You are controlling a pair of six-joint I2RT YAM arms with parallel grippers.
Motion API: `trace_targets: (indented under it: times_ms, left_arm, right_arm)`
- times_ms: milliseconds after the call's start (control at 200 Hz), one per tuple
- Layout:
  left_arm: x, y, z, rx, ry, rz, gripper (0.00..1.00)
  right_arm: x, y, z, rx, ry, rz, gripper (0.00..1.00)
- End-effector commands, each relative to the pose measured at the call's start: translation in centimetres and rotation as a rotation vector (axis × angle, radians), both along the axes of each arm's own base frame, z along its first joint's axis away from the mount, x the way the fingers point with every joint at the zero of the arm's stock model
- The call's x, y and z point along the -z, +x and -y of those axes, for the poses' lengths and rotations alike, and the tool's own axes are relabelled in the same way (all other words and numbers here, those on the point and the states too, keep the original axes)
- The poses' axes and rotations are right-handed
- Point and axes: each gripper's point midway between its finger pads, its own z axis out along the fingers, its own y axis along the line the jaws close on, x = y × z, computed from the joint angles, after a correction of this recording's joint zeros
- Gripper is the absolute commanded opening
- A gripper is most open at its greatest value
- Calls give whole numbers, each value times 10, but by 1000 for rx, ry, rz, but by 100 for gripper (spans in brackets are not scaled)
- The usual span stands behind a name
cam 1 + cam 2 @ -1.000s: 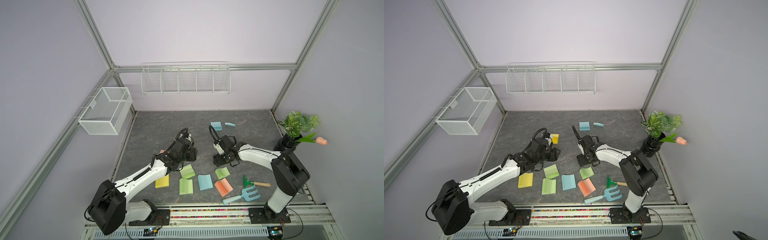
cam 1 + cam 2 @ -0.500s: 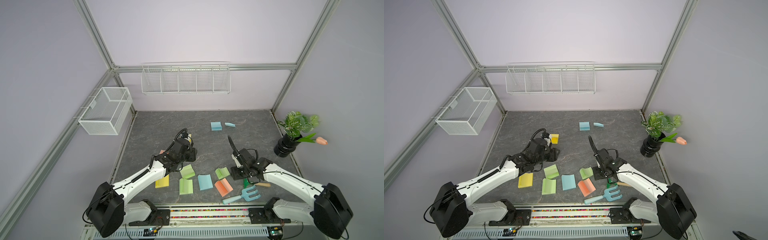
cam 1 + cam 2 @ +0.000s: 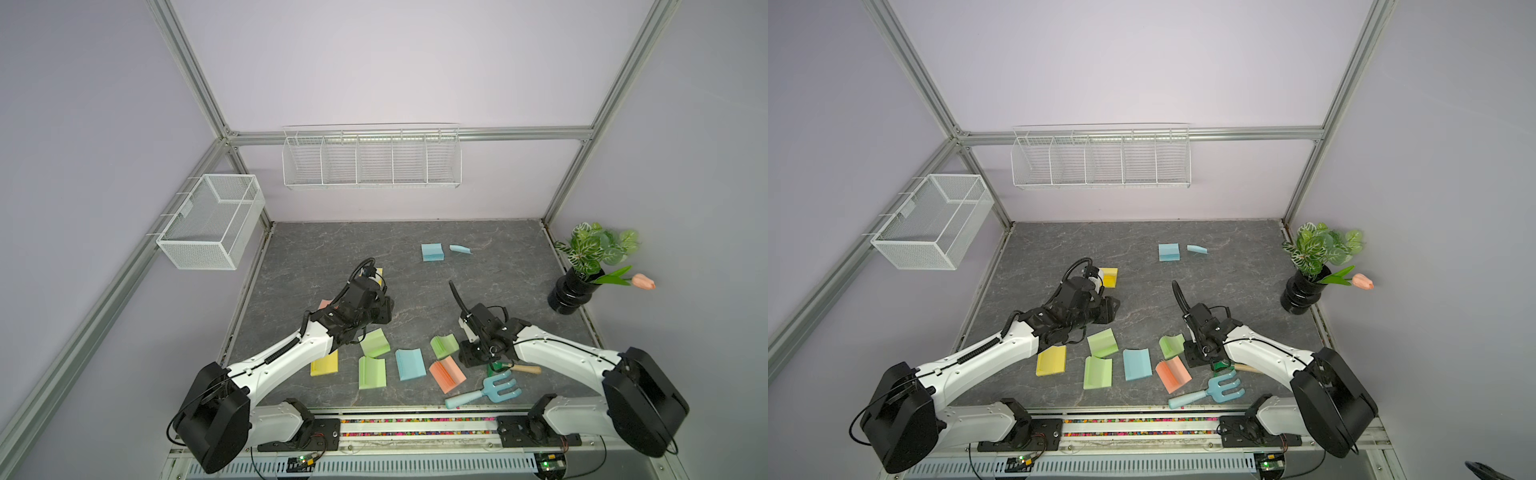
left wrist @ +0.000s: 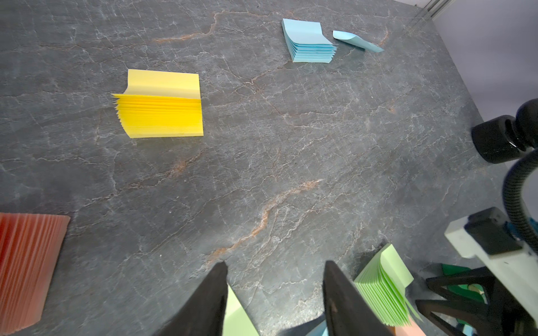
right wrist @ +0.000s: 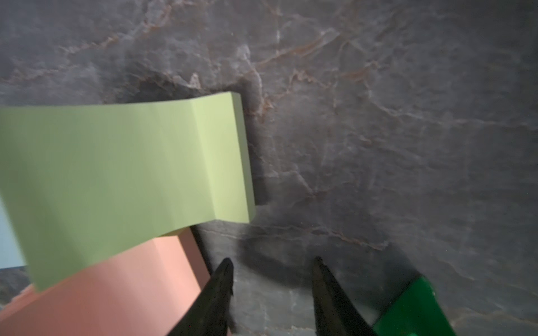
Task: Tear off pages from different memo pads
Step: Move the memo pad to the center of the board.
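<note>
Several memo pads lie along the front of the table in both top views: yellow (image 3: 324,365), green (image 3: 375,343), green (image 3: 372,372), blue (image 3: 410,364), green (image 3: 444,346) and salmon (image 3: 446,375). A blue pad (image 3: 432,252) lies at the back with a loose curled blue page (image 3: 460,249) beside it. Further yellow (image 4: 163,107) and salmon (image 4: 26,267) pads show in the left wrist view. My left gripper (image 4: 275,263) hovers open over bare table, holding nothing. My right gripper (image 5: 272,260) is open and low over the table, just beside the green pad (image 5: 122,174) and salmon pad (image 5: 116,291).
A blue toy garden fork (image 3: 484,390) and a green trowel with a wooden handle (image 3: 515,368) lie at the front right, close to my right gripper. A black vase with a plant (image 3: 573,291) stands at the right edge. Wire baskets (image 3: 212,220) (image 3: 372,158) hang on the walls.
My right arm swung from the table's centre to the front right, down beside the green and salmon pads, and its jaws narrowed. The left arm barely moved.
</note>
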Motion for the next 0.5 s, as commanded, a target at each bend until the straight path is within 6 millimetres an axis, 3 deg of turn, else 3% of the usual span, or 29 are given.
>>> trace_targets:
  times_ms: [0,270,495]
  left_arm:
    - [-1,2,-3,-19,4,15,54]
    - [-5,1,-4,-14,-4,22,54]
    - [-8,0,-5,-19,-14,37,53]
  right_arm:
    - [4,3,-12,5,26,-4,46]
    - [17,9,-40,-7,70,-46,46]
    - [17,41,-48,-91,-7,-5,47]
